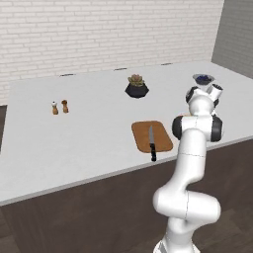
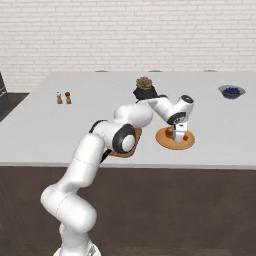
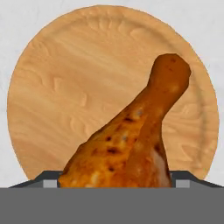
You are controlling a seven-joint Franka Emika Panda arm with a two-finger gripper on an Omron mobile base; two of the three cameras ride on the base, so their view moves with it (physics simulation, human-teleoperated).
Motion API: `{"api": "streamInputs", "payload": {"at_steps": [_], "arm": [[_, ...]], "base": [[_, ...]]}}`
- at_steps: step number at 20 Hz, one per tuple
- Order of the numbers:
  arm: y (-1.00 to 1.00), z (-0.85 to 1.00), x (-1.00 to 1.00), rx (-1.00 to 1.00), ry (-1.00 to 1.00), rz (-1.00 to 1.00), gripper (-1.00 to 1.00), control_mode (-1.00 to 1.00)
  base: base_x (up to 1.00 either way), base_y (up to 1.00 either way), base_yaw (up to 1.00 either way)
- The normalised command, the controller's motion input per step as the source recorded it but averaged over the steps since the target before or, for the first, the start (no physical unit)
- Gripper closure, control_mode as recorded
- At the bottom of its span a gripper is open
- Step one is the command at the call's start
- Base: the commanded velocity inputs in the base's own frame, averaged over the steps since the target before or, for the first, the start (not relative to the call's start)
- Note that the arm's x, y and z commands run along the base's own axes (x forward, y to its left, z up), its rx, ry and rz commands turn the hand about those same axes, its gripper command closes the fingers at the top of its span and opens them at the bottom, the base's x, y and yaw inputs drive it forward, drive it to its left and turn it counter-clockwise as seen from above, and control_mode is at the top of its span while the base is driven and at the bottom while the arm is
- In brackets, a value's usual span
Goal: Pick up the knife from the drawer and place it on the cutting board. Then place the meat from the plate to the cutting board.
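On the white counter before the brick wall, the knife already lies on the cutting board, so the gripper sits low over the plate to the right, spread jaws flanking the meat, closing not yet certain.

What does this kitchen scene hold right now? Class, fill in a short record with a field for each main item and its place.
knife: slim black-handled steel knife lies on the board, handle over its near edge
board: brown wooden cutting board on the white counter
meat: orange-brown drumstick on the plate
plate: round tan wooden plate, right of the board
gripper: gripper low over the meat, jaws either side of it, lift not begun
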Motion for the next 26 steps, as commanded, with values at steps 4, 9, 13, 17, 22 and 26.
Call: {"api": "streamInputs", "payload": {"at_steps": [4, 9, 13, 17, 22, 26], "arm": [[0.9, 0.27, -1.0, 0.0, 0.0, 0.24, 1.0, -1.0], [1.0, 0.02, -0.86, -0.03, 0.0, 0.31, 1.0, -1.0], [1.0, 0.41, -0.66, -0.04, -0.01, 0.28, 1.0, -1.0], [1.0, 0.51, -0.48, -0.03, 0.0, 0.26, 1.0, -1.0], [0.92, -0.08, -0.06, -0.06, 0.0, 0.24, 1.0, -1.0], [0.4, -0.43, 0.24, -0.08, 0.0, 0.12, 1.0, -1.0]], "base": [[0.0, 0.0, 0.0], [0.0, 0.0, 0.0], [0.0, 0.0, 0.0], [0.0, 0.0, 0.0], [0.0, 0.0, 0.0], [0.0, 0.0, 0.0]]}}
